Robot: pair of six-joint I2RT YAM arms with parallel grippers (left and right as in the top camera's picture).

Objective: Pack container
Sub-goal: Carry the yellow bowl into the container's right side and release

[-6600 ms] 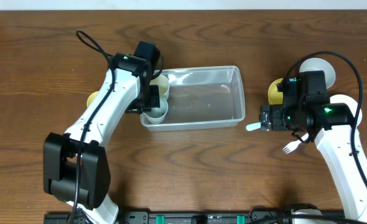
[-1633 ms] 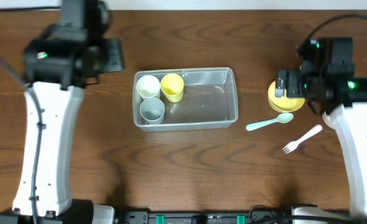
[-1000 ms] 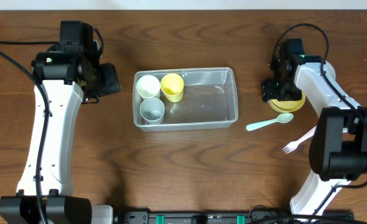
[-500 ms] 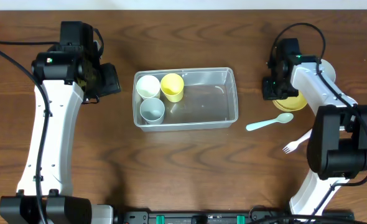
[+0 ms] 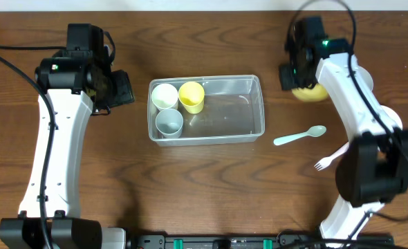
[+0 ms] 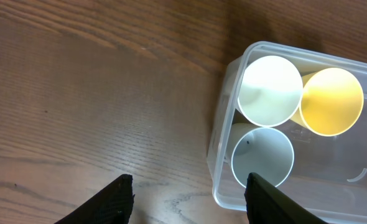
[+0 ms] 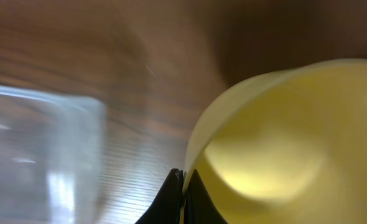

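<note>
The container (image 5: 221, 131), a clear rectangular tub, sits mid-table with a white cup (image 5: 164, 95), a yellow cup (image 5: 191, 96) and a grey cup (image 5: 169, 122) standing in its left end. My right gripper (image 5: 292, 76) is right of the tub, shut on the rim of a yellow bowl (image 5: 309, 90). The right wrist view shows the jaws (image 7: 183, 193) pinched on the bowl's (image 7: 283, 143) edge, with the tub (image 7: 40, 143) blurred at left. My left gripper (image 5: 121, 90) hovers open left of the tub, empty; its wrist view shows the cups (image 6: 270, 90) inside the tub (image 6: 224, 186).
A light blue spoon (image 5: 299, 135) lies on the table right of the tub, and a white fork (image 5: 334, 155) lies further right, partly under my right arm. The tub's right half holds nothing.
My right gripper has shut on the yellow bowl's rim and carried it up and away toward the far edge, slightly left. The left arm has risen and opened its gripper.
</note>
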